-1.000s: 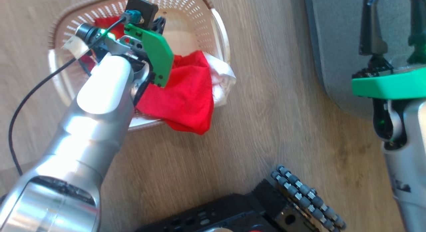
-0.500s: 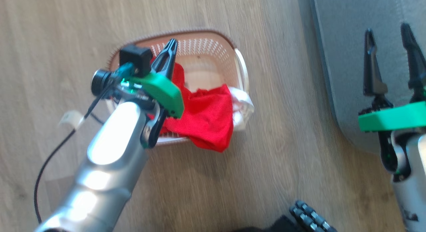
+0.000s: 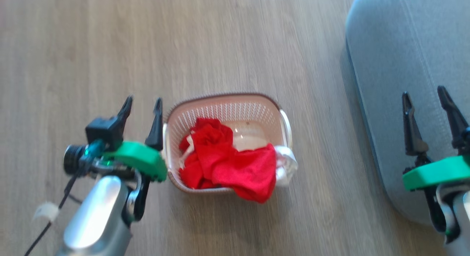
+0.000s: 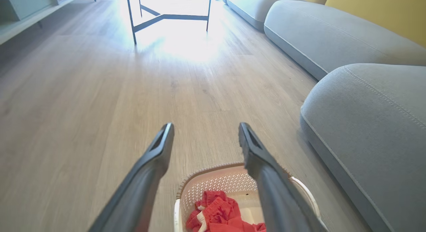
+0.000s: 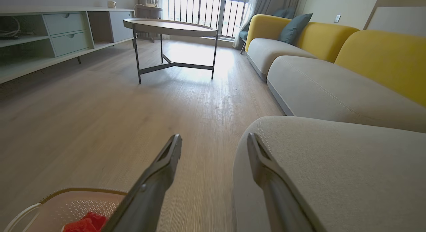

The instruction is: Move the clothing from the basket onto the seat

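The cream basket point(image 3: 224, 108) stands on the wooden floor. In it lies the red clothing point(image 3: 224, 162), spilling over the near rim, with a white piece point(image 3: 288, 164) hanging over the right handle. My left gripper point(image 3: 141, 108) is open and holds nothing, just left of the basket. The left wrist view has that gripper point(image 4: 204, 130) above the basket point(image 4: 213, 173) and the red clothing point(image 4: 216, 213). My right gripper point(image 3: 427, 98) is open over the grey seat point(image 3: 396, 54). Its wrist view shows the gripper point(image 5: 213, 142) at the edge of the seat point(image 5: 332, 165).
A round coffee table point(image 5: 169, 27) on thin dark legs stands further along the floor. Grey sofa cushions point(image 5: 319, 89) with yellow backs point(image 5: 382, 59) run beyond the seat. A low sideboard point(image 5: 50, 35) lines the far left wall. Bare floor point(image 3: 315, 145) separates basket and seat.
My left gripper has risen out of the basket and opened, holding nothing; the clothing stays in the basket. The head view has pulled back and shifted. The right gripper keeps its open pose.
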You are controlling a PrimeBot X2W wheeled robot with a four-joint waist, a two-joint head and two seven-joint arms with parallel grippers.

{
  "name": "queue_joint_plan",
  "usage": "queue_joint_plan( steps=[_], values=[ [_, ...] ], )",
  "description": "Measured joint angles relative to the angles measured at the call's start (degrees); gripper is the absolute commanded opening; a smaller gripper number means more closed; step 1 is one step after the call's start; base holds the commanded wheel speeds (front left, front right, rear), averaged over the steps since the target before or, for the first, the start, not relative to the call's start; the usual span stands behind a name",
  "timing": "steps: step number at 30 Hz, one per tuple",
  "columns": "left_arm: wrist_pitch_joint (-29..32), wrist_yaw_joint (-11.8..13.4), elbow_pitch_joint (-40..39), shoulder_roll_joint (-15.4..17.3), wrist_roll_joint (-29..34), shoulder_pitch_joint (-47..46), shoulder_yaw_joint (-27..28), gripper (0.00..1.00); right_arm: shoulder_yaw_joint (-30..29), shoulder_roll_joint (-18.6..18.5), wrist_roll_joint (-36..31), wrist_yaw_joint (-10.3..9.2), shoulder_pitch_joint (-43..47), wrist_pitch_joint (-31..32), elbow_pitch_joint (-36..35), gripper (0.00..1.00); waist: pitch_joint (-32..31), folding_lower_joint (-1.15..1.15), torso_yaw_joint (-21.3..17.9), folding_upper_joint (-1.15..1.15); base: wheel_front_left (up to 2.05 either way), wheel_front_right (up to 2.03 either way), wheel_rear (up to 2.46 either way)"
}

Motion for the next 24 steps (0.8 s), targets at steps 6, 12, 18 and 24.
queue_joint_plan(
  steps=[6, 12, 18, 24],
  values=[
    [-0.49, 1.14, -2.92, 1.43, -0.46, 6.59, 1.1, 1.0, 0.24, -0.33, 0.0, 0.0, 3.82, 0.0, 0.3, 1.0, -5.6, 0.0, 2.25, 0.0, 0.0, 0.0, 0.0],
    [-0.79, 2.22, -5.78, 3.58, -0.6, 12.0, 3.34, 1.0, 0.38, -1.18, 0.01, -0.01, 6.45, 0.0, 0.34, 1.0, -9.71, 0.0, 4.39, 0.0, 0.0, 0.0, 0.0],
    [-1.01, 2.9, -6.97, 5.28, -1.09, 15.59, 5.31, 1.0, 0.37, -1.51, 0.01, 0.0, 7.7, 0.0, 0.24, 1.0, -11.29, 0.0, 5.57, 0.0, 0.0, 0.0, 0.0],
    [-1.02, 3.59, -7.42, 6.12, -1.66, 17.93, 8.23, 1.0, 0.38, -1.52, 0.01, 0.0, 7.84, 0.0, 0.03, 1.0, -12.14, 0.0, 5.51, 0.0, 0.0, 0.0, 0.0]
  ],
)
